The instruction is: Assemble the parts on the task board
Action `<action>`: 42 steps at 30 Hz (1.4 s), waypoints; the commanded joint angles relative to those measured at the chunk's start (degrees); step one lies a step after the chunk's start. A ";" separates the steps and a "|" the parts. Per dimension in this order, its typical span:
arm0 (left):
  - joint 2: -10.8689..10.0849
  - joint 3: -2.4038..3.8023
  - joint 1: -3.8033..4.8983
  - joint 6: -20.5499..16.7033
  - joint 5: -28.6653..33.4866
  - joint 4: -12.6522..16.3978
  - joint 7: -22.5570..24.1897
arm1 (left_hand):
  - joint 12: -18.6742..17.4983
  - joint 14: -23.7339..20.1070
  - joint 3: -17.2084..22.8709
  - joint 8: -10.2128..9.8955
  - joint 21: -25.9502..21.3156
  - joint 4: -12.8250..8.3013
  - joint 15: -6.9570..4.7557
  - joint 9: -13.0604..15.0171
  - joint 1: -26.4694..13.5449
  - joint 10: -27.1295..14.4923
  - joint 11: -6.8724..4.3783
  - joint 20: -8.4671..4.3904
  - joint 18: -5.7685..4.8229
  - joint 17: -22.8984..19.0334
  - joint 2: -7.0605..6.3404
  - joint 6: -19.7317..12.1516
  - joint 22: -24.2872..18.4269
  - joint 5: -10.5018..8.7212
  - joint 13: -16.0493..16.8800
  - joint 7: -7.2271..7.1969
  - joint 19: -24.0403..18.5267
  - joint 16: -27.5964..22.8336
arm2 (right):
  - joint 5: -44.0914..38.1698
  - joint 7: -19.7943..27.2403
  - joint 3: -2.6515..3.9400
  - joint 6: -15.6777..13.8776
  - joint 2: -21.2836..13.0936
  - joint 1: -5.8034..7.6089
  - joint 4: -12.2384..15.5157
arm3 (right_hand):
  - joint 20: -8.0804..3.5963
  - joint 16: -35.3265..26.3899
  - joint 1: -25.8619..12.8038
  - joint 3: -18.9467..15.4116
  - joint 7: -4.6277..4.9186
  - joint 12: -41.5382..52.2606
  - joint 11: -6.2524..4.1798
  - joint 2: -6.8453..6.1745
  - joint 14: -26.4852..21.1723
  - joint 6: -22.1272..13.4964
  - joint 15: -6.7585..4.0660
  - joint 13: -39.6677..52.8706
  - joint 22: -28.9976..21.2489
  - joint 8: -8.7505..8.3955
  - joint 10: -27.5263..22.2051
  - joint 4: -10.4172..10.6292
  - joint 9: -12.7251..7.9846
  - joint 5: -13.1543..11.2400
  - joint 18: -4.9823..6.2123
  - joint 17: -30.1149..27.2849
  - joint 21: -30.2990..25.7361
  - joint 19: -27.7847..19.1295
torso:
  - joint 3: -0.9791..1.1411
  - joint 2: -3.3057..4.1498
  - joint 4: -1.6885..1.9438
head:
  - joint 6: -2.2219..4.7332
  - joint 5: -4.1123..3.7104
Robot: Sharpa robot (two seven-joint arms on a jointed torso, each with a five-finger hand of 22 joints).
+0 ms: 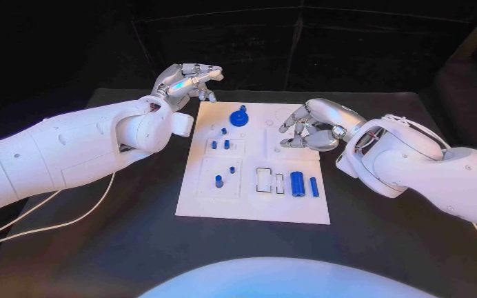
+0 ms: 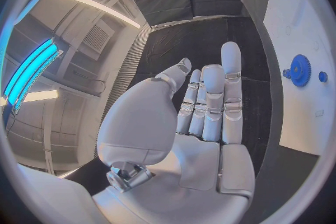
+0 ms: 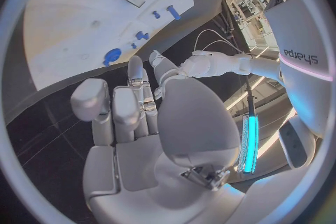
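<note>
Well, starting at my left: my left hand (image 1: 187, 83) hangs over the black table (image 1: 119, 243) at about ten o'clock from the middle of the task board (image 1: 298, 212), just off the board's far-left corner. From the head view its fingers (image 1: 206, 74) reach toward the board's far edge, and my left wrist view shows them straight, side by side, with the thumb set off a little and nothing in the palm, so the hand (image 2: 203, 117) is loose and holds nothing.

Next comes the task board itself, a white upright rectangle lying flat in the middle of the table. At twelve o'clock on it sits a blue gear (image 1: 240, 117), round and toothed, with a small knob on top; my left wrist view shows the same gear (image 2: 301, 70) with smaller blue pegs beside it. Toward the board's centre-left stand several small blue pegs (image 1: 225, 144) in shallow square recesses. At about five o'clock a thick blue cylinder (image 1: 297, 184) lies beside a thinner blue rod (image 1: 314, 187), just right of a rectangular outline slot (image 1: 265, 179).

Last, my right hand (image 1: 311, 127) hovers over the board's right half at about two o'clock, fingers bent downward well above the white surface. Its wrist view shows the fingers (image 3: 133, 106) a little apart and gripping nothing.
</note>
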 commanded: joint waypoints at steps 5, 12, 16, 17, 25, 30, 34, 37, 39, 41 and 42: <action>0.10 0.02 0.06 0.74 0.05 -0.16 0.30 | 0.20 -0.44 -0.30 0.21 -0.30 -0.07 -0.01 -0.07 0.55 -0.43 0.02 -0.01 0.75 -0.06 0.08 -0.34 -0.05 0.14 -0.09 -0.12 -0.25 -0.21 | 1.72 -9.35 -0.21 0.99 -3.19 -0.81 0.80 | -1.40 5.08 -4.51 -6.15 -2.18 30.48 -1.60 -0.41 2.41 2.38 -1.24 37.84 2.66 5.51 6.42 4.48 2.12 2.46 -0.89 8.99 1.44 1.06 | 0.13 -0.13 -0.79 | 0.53 -2.50; 0.00 0.01 0.02 0.83 0.05 -0.19 0.29 | 0.27 -0.46 -0.33 0.27 -0.34 -0.02 0.01 -0.06 0.50 -0.42 0.01 0.00 0.75 -0.11 0.16 -0.30 -0.09 0.15 -0.10 -0.13 -0.23 -0.21 | -4.11 -15.54 -0.45 2.52 -3.58 -3.93 1.64 | -1.06 8.15 -7.05 -12.90 -1.70 36.92 -1.13 -0.49 2.85 -1.01 -1.19 47.25 2.77 8.45 5.91 13.25 3.59 3.88 -1.01 14.72 1.48 0.98 | 0.33 -0.20 -1.47 | 0.57 -2.71; -0.04 0.00 -0.02 0.88 0.05 -0.15 0.29 | 0.29 -0.47 -0.32 0.28 -0.36 -0.01 0.01 -0.06 0.50 -0.41 0.01 0.00 0.75 -0.15 0.20 -0.29 -0.11 0.15 -0.10 -0.14 -0.23 -0.22 | -6.09 -17.75 -1.23 2.87 -3.10 -4.65 2.02 | -1.01 8.63 -6.93 -14.36 -1.55 37.45 -1.00 -0.71 2.92 -1.91 -1.02 48.46 2.80 9.26 5.77 14.26 3.97 3.93 -0.96 15.72 1.49 0.95 | 0.25 -0.20 -1.39 | 0.62 -3.23; -0.05 0.00 -0.03 0.89 0.05 -0.14 0.29 | 0.29 -0.47 -0.32 0.28 -0.36 -0.01 0.01 -0.06 0.50 -0.41 0.01 0.00 0.75 -0.15 0.20 -0.29 -0.11 0.15 -0.10 -0.14 -0.23 -0.22 | -6.40 -18.14 -1.36 3.01 -2.94 -4.75 2.09 | -0.99 8.81 -7.03 -14.59 -1.54 37.57 -0.98 -0.72 2.97 -2.05 -1.01 48.74 2.82 9.42 5.80 14.27 4.04 3.95 -0.96 16.09 1.50 0.96 | 0.23 -0.20 -1.32 | 0.61 -3.33; -0.25 0.00 -0.06 0.89 0.05 -0.11 0.23 | 0.38 -0.49 -0.28 0.36 -0.43 0.07 0.01 -0.05 0.50 -0.42 -0.01 0.01 0.75 -0.19 0.45 -0.27 -0.17 0.16 -0.12 -0.18 -0.21 -0.19 | -7.52 -20.46 -1.74 5.47 -1.80 -5.77 2.20 | -0.90 9.97 -8.26 -15.81 -1.56 37.83 -0.95 -0.74 3.31 -2.45 -0.94 49.68 3.42 10.62 5.66 14.35 4.56 4.04 -1.05 18.55 1.79 1.10 | 0.13 -0.16 -1.39 | 0.50 -3.17; -0.33 0.00 -0.07 0.95 0.05 -0.07 0.21 | 0.41 -0.50 -0.21 0.39 -0.46 0.06 0.00 -0.05 0.60 -0.42 -0.03 0.00 0.76 -0.24 0.60 -0.26 -0.19 0.15 -0.13 -0.20 -0.19 -0.20 | -7.72 -21.04 -1.80 6.66 -0.87 -6.60 2.03 | -0.90 10.32 -8.69 -16.04 -1.69 37.90 -1.03 -0.66 3.39 -2.23 -0.98 50.02 3.62 11.32 5.62 14.35 4.85 4.08 -1.07 19.30 1.89 1.12 | 0.09 -0.14 -1.45 | 0.28 -3.23; -0.36 0.00 -0.07 0.98 0.05 -0.04 0.20 | 0.43 -0.52 -0.18 0.40 -0.48 0.05 -0.01 -0.05 0.64 -0.43 -0.04 0.00 0.76 -0.28 0.68 -0.26 -0.21 0.13 -0.13 -0.21 -0.19 -0.20 | -7.82 -21.17 -1.81 7.13 -0.29 -6.95 1.82 | -0.92 10.40 -8.72 -16.06 -1.74 37.96 -1.07 -0.59 3.41 -2.14 -1.00 50.20 3.71 11.55 5.65 14.34 4.96 4.11 -1.08 19.47 1.93 1.13 | 0.11 -0.12 -1.35 | 0.14 -3.23; -0.39 0.00 -0.07 1.00 0.05 -0.06 0.18 | 0.43 -0.52 -0.18 0.40 -0.48 0.05 -0.01 -0.05 0.64 -0.43 -0.04 0.00 0.76 -0.28 0.68 -0.26 -0.21 0.13 -0.13 -0.21 -0.19 -0.20 | -7.98 -21.22 -1.81 7.52 0.09 -7.12 1.60 | -0.92 10.43 -8.72 -16.06 -1.77 37.97 -1.09 -0.55 3.41 -2.10 -1.01 50.25 3.78 11.67 5.65 14.33 5.01 4.12 -1.09 19.53 1.97 1.15 | 0.10 -0.17 -1.31 | 0.09 -3.27; -0.39 0.00 -0.07 1.03 0.05 -0.06 0.17 | 0.45 -0.51 -0.17 0.42 -0.49 0.05 -0.01 -0.05 0.66 -0.44 -0.04 0.00 0.76 -0.28 0.72 -0.27 -0.22 0.12 -0.14 -0.21 -0.18 -0.19 | -8.15 -21.32 -1.81 7.84 0.43 -7.25 1.41 | -0.94 10.47 -8.67 -16.05 -1.81 37.97 -1.12 -0.50 3.42 -2.05 -1.04 50.32 3.88 11.83 5.64 14.31 5.09 4.18 -1.11 19.62 2.02 1.17 | 0.11 -0.17 -1.31 | 0.05 -3.23; -0.40 0.00 -0.07 1.10 0.05 -0.04 0.15 | 0.45 -0.51 -0.15 0.42 -0.50 0.04 -0.02 -0.05 0.70 -0.45 -0.05 0.00 0.76 -0.26 0.76 -0.27 -0.23 0.12 -0.15 -0.21 -0.17 -0.18 | -8.44 -21.57 -1.82 8.28 0.80 -7.41 1.14 | -0.95 10.51 -8.58 -16.02 -1.83 37.93 -1.15 -0.45 3.43 -2.04 -1.05 50.32 3.92 11.96 5.60 14.30 5.15 4.32 -1.11 19.71 2.04 1.17 | 0.11 -0.13 -1.33 | 0.05 -3.18; -0.40 0.00 -0.07 1.13 0.05 -0.03 0.15 | 0.45 -0.51 -0.15 0.42 -0.50 0.04 -0.02 -0.05 0.70 -0.45 -0.05 0.00 0.76 -0.26 0.76 -0.27 -0.23 0.12 -0.15 -0.21 -0.17 -0.18 | -8.55 -21.68 -1.82 8.42 0.92 -7.48 1.01 | -0.96 10.53 -8.53 -16.01 -1.84 37.88 -1.15 -0.43 3.43 -2.05 -1.06 50.27 3.95 12.02 5.56 14.29 5.18 4.40 -1.12 19.74 2.05 1.17 | 0.10 -0.12 -1.33 | 0.05 -3.17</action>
